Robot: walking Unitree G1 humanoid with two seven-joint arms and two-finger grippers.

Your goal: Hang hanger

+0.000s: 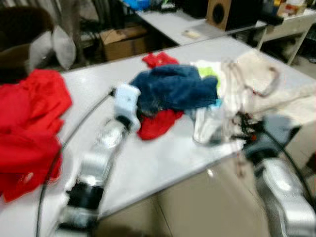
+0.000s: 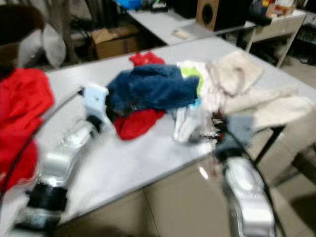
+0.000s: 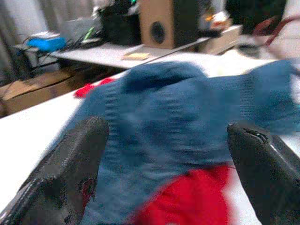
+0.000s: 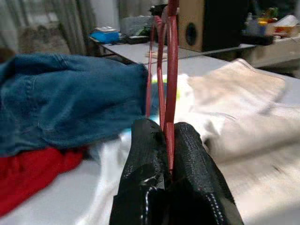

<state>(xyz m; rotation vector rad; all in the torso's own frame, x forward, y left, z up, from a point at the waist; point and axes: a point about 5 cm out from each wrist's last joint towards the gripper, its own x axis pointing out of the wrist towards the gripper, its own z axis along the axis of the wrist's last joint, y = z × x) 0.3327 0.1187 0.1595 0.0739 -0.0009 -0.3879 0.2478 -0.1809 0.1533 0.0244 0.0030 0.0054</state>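
Right wrist view: our right gripper has its fingers clamped together on the thin red hanger, which stands up between them, in front of the cream cloth and next to the blue denim garment. Left wrist view: our left gripper has its fingers wide apart, holding nothing, pointing at the blue garment with a red cloth under it. Eye views are blurred. We see a white counter with the clothes pile in the middle: blue garment on top of a red piece, white and cream cloth to its right, a lime-green bit between them. Our left arm reaches over the counter to the left edge of the blue garment; our right arm sits at the counter's front right edge by the white cloth. A bigger red garment lies well apart at the counter's left end. Behind: a second table, a speaker and a cardboard box.
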